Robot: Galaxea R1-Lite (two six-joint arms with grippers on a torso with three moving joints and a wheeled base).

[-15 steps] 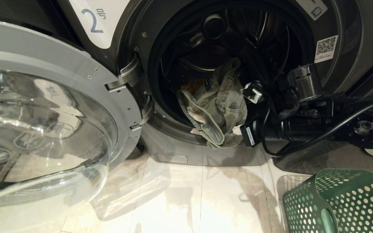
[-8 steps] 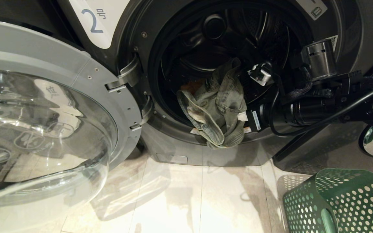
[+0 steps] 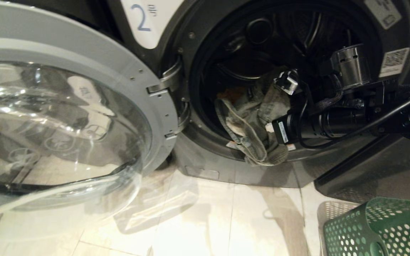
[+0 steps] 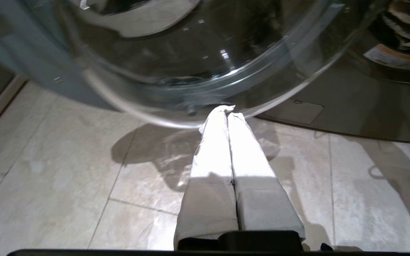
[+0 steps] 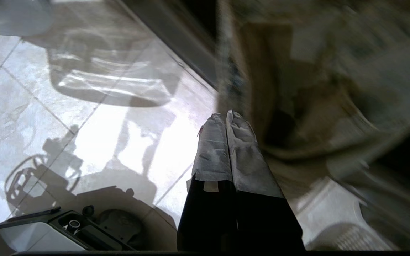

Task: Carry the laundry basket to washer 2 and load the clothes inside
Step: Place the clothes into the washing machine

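Clothes point(image 3: 253, 121) hang half out over washer 2's point(image 3: 198, 39) door lip, basket point(image 3: 379, 227) on the floor nearby; right gripper point(image 5: 226, 117), fingers together and empty, sits beside them, so next: push the overhang into the drum.

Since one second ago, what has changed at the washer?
The right gripper, shut and empty, rose beside the grey garment hanging over the rim of washer 2. The camera itself shifted too. The garment, open door and laundry basket stayed put.
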